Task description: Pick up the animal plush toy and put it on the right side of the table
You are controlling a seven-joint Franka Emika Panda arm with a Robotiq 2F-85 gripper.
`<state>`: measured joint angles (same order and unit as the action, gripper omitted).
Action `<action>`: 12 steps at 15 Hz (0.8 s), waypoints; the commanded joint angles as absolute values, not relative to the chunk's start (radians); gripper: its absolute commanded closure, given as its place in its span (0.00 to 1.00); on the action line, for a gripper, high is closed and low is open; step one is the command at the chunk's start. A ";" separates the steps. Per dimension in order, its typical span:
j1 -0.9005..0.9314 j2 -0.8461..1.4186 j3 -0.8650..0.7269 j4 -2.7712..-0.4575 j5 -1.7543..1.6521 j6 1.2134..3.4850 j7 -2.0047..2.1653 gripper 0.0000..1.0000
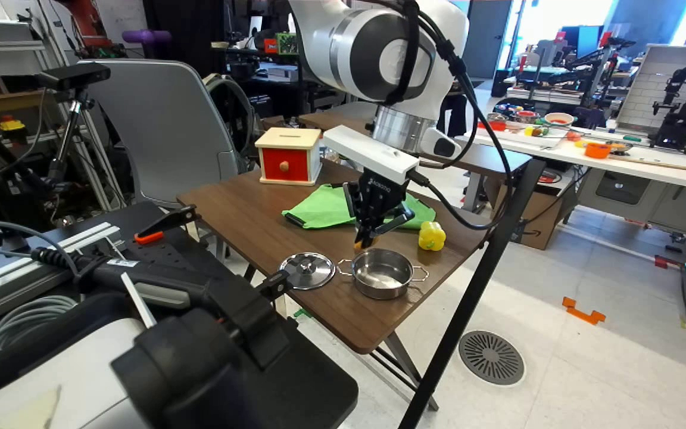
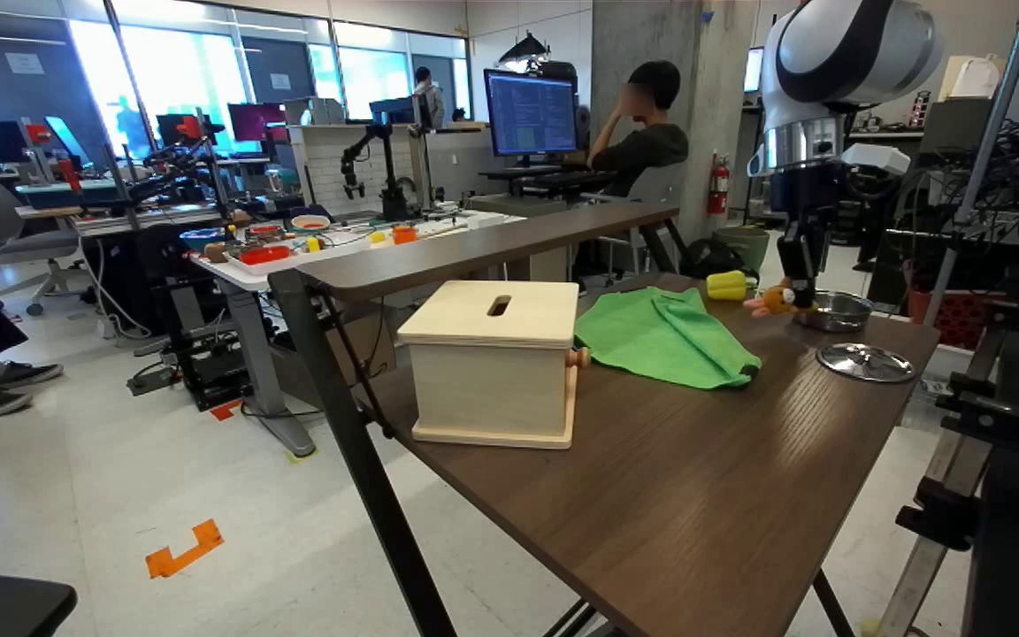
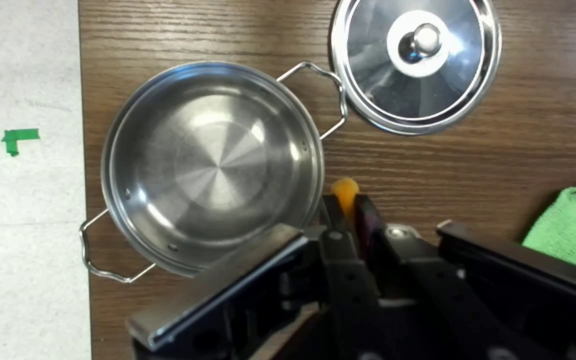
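Toy — orange, with pink at one end — sits clamped in the gripper

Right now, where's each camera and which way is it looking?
Wrist view: sits on the arm, looking down at the pot and lid; fingers show.
In an exterior view: high, near the pot, looking down over the table; arm and fingers show.
In an exterior view: near the box, looking across toward the plush toy; arm and fingers show.
Both exterior views share the green cloth.
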<state>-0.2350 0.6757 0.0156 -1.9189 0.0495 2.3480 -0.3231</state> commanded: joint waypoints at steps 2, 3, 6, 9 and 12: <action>-0.248 0.717 0.034 -1.852 0.082 2.287 -0.344 0.58; -0.246 0.713 0.035 -1.852 0.088 2.284 -0.341 0.51; -0.243 0.685 0.040 -1.870 0.099 2.289 -0.340 0.30; -0.238 0.630 0.046 -1.921 0.109 2.319 -0.339 0.07; -0.243 0.530 0.072 -2.020 0.136 2.356 -0.363 0.00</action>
